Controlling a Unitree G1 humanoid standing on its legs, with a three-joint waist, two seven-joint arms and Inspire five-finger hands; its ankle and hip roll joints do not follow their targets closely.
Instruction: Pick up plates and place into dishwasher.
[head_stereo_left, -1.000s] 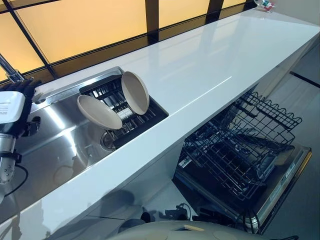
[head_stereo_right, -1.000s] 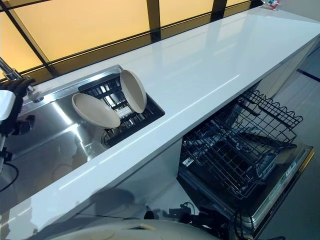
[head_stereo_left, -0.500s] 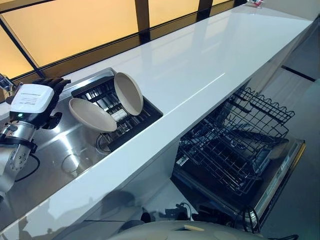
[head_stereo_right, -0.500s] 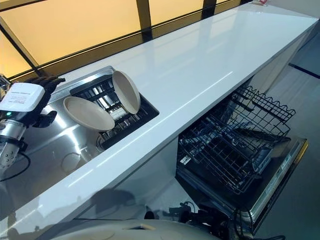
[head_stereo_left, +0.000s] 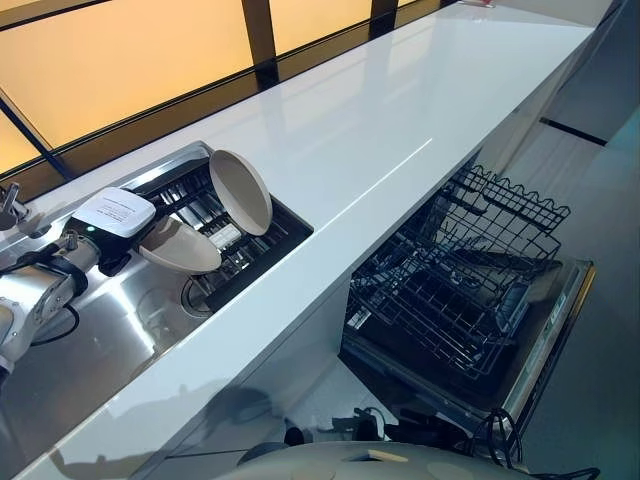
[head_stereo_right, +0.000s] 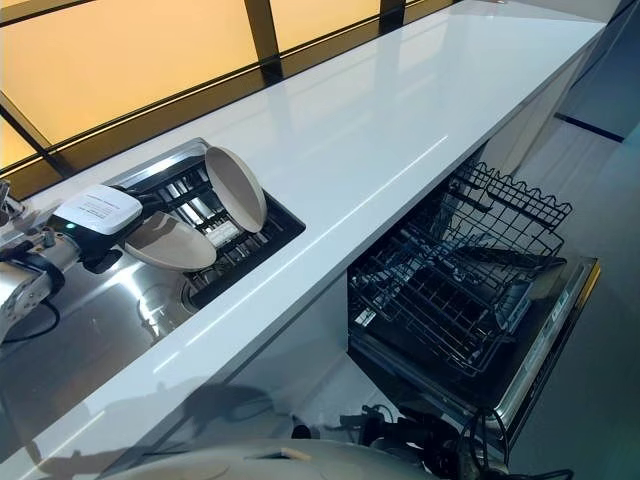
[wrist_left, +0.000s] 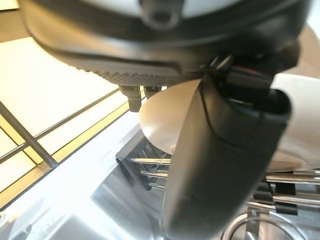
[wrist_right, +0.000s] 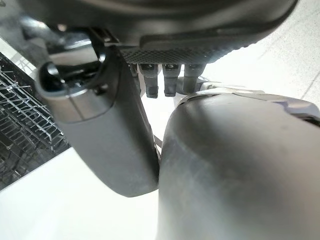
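warm amber light glows through the window panes (head_stereo_left: 120, 60) behind the white countertop (head_stereo_left: 400, 90), whose glossy surface carries pale reflections and a thin bright streak near its front edge. the steel sink (head_stereo_left: 100, 340) throws back patchy glare, while the open dishwasher (head_stereo_left: 550, 340) below sits in dimmer shade.

Colour ref.:
- Upright plate (head_stereo_left: 240, 190) and low plate (head_stereo_left: 180, 247): plain beige, no pattern.
- Sink rack (head_stereo_left: 270, 232): black, w/ silver bars.
- Sink (head_stereo_left: 90, 340): brushed silver steel.
- Countertop (head_stereo_left: 400, 110): gloss white, plain.
- Window panels (head_stereo_left: 120, 60): amber-orange; frames dark brown to black.
- Dishwasher rack (head_stereo_left: 460, 270): black wire grid.
- Dishwasher door (head_stereo_left: 560, 320): silver edge.
- Floor (head_stereo_left: 590, 210): pale grey, w/ one dark line.
- Left hand (head_stereo_left: 112, 215): black, white back cover.
- Right hand (wrist_right: 105, 130): dark grey, dotted palm texture.
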